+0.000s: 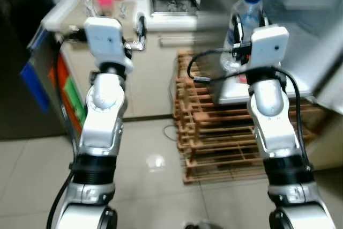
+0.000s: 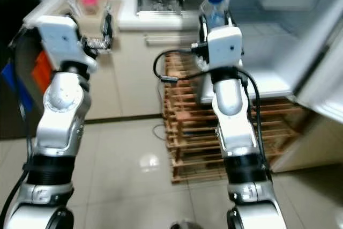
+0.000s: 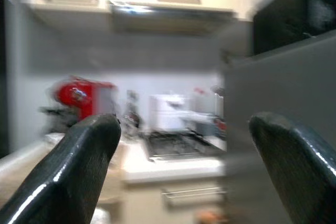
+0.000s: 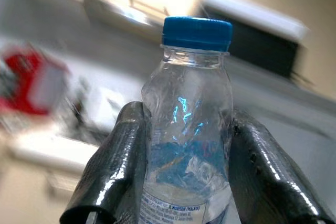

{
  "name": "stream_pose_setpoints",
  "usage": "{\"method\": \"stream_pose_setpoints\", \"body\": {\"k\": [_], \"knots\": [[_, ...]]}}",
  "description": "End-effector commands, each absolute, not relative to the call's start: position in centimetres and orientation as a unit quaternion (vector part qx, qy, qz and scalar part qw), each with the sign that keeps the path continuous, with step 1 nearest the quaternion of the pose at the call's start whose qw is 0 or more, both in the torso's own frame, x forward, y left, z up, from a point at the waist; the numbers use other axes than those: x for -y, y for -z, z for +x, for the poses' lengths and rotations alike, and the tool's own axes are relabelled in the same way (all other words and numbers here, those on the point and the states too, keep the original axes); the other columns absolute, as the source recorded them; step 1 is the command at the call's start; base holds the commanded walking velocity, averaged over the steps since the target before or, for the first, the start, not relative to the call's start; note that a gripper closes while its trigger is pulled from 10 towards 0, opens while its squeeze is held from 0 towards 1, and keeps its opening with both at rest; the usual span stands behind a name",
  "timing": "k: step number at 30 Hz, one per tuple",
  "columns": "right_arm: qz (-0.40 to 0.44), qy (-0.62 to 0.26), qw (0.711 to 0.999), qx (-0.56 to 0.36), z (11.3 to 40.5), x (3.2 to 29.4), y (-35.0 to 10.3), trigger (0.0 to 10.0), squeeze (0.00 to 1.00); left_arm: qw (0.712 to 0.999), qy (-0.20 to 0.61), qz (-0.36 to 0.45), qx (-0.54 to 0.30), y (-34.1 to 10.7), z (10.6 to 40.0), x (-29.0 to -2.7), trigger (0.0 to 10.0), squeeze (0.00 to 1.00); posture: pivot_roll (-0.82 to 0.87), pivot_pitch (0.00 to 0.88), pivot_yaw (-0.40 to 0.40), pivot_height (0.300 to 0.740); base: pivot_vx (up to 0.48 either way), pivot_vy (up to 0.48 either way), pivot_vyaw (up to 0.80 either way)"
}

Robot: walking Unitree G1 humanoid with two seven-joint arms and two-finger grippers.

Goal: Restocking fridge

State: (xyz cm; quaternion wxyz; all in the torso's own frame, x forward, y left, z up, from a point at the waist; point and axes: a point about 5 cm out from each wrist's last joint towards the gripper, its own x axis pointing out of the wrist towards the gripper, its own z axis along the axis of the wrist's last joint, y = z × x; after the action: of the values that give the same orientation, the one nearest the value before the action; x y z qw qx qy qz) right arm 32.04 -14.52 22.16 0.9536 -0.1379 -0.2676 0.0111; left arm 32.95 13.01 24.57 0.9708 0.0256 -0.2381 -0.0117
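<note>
Right gripper point(image 4: 184, 166), upper right of frame: clamped on upright water bottle point(image 4: 187, 129). Left gripper point(image 3: 184, 171): wide, empty. Best kept vertical while entering the open fridge point(image 2: 278, 46).

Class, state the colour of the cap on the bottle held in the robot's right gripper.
Blue. The cap of the bottle shows best in the right wrist view.

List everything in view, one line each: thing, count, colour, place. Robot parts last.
water bottle: one, clear with blue cap, upright between the right gripper's fingers.
wooden rack: one, brown, on the floor ahead, beside the counter.
counter: one, pale, ahead to the left.
red appliance: one, red, blurred, on the counter's far left.
fridge interior: one, white, open, ahead to the right.
tiled floor: pale, glossy.
left gripper: one, black fingers, open, raised, holding nothing.
right gripper: one, black fingers, shut on the bottle.
</note>
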Motion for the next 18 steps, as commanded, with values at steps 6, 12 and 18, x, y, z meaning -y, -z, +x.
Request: {"method": "stream_pose_setpoints", "body": {"k": [6, 12, 18], "knots": [[-0.141, 0.007, 0.956, 0.257, 30.2, 16.5, -21.7, 10.0, 0.0, 0.974, 0.023, 0.029, 0.223, -23.9, 32.9, -12.9, 10.0, 0.0, -0.1, 0.0, -0.006, 0.74, 0.0, 0.0, -0.63], [-0.117, 0.101, 0.972, 0.175, 30.0, 19.9, -19.4, 10.0, 0.0, 0.98, 0.028, 0.015, 0.195, -23.0, 33.2, -12.7, 10.0, 0.0, -0.11, 0.0, -0.003, 0.74, 0.0, 0.0, -0.63], [-0.114, 0.089, 0.976, 0.164, 30.0, 19.6, -18.8, 10.0, 0.0, 0.983, 0.041, 0.011, 0.177, -22.1, 33.2, -12.6, 10.0, 0.0, -0.12, 0.0, -0.001, 0.74, 0.0, 0.0, -0.63]]}}
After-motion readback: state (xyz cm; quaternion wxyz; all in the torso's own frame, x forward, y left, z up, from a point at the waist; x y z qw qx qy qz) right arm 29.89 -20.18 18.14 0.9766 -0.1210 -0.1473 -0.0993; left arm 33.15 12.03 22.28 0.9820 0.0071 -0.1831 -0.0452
